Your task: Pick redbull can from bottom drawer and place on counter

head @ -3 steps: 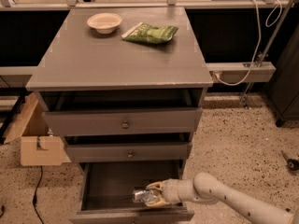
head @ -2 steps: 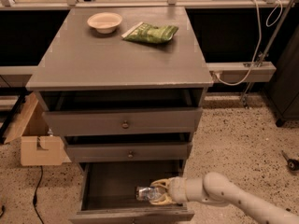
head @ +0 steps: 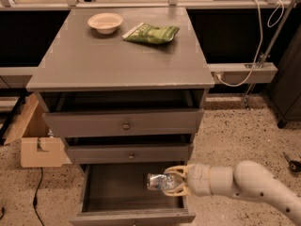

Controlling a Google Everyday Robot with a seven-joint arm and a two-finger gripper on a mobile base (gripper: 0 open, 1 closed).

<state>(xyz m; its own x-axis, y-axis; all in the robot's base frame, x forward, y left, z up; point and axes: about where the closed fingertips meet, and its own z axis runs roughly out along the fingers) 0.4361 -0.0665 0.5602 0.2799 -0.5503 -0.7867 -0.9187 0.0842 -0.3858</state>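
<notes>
The redbull can, silvery and crinkled-looking, lies sideways over the right half of the open bottom drawer. My gripper reaches in from the right on a white arm, its pale fingers closed around the can's right end, holding it well above the dark drawer floor. The counter is the grey top of the cabinet, well above the gripper.
A cream bowl and a green snack bag sit at the back of the counter. The two upper drawers with round knobs are slightly pulled out above the can. A cardboard box stands on the floor at left.
The arm and gripper have shifted well up and slightly to the right, carrying the can with them above the bottom drawer.
</notes>
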